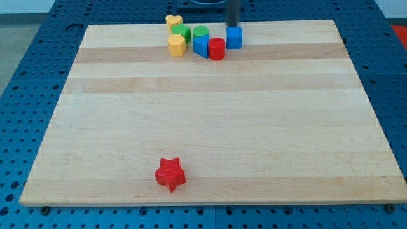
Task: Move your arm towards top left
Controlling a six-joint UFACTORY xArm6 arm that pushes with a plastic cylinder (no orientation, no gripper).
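— Where is my tip (234, 25) now?

— At the view's top edge, right of centre, touching or just behind the blue cube (234, 37). The rod is blurred, so I cannot tell if it really touches.

— And jaws?

— There are none, only the rod; nothing to open or close.

— Where must I go?

— The board's top-left corner (89, 28) lies to the view's left of my tip. Between them stand the red cylinder (217, 48), the other blue block (201, 45), two green blocks (191, 32), the yellow heart (173, 21) and the yellow hexagon (176, 45). I judge a straight leftward path may push them.
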